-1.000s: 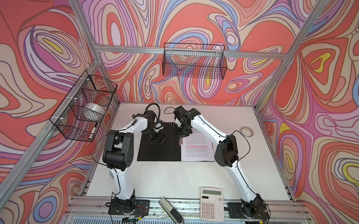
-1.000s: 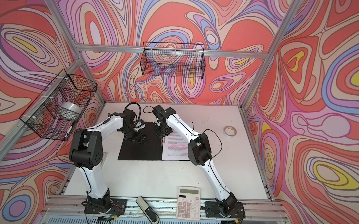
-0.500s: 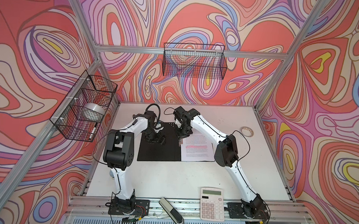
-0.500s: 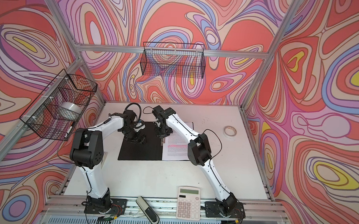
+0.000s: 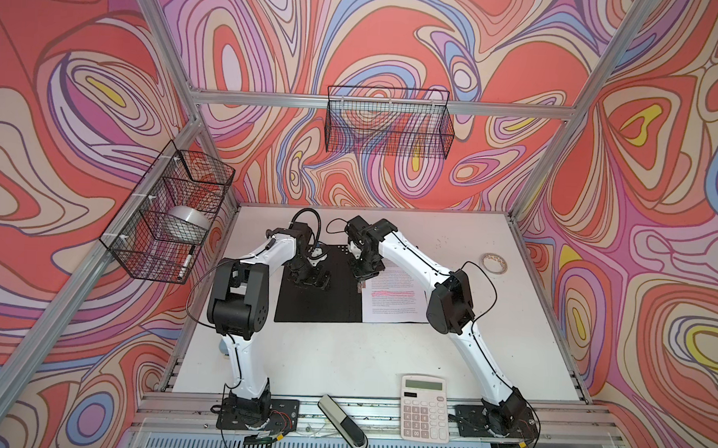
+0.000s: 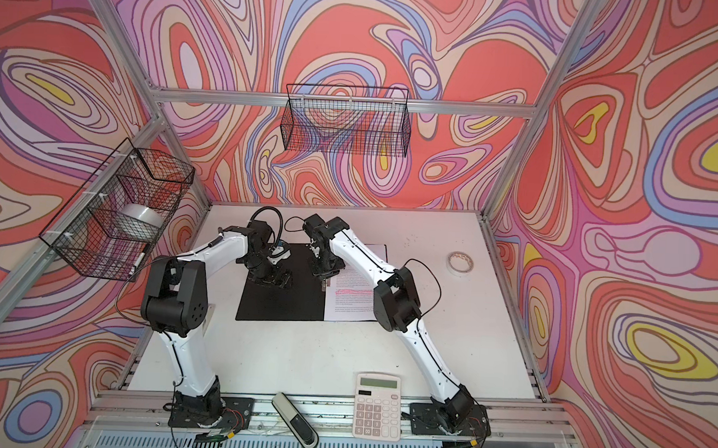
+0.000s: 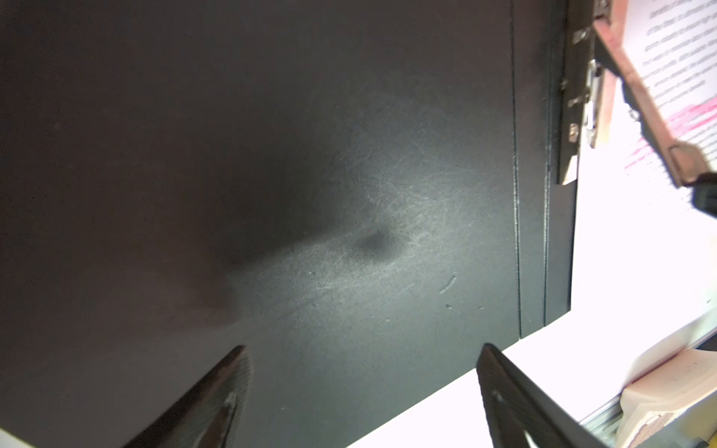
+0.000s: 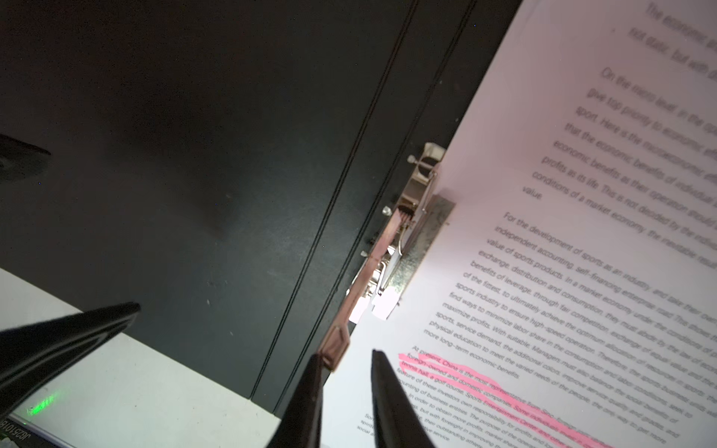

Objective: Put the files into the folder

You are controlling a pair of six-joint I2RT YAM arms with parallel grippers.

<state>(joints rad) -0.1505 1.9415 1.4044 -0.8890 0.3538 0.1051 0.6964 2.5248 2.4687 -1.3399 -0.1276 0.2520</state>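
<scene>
No movement noted since the earlier frames: printed white paper sheets (image 5: 393, 295) lie inside opened black-lined plastic folder (image 5: 319, 294) on the counter, metal clip lever (image 8: 336, 347) at one finger of right gripper (image 8: 343, 370), left gripper (image 7: 362, 362) spread above the cover.

Swirl-patterned walls (image 5: 398, 48) – aluminium frame (image 5: 379, 104) – white table (image 5: 343, 357).

calculator (image 5: 425, 407), tape roll (image 5: 493, 263), wire baskets (image 5: 388, 126)
</scene>
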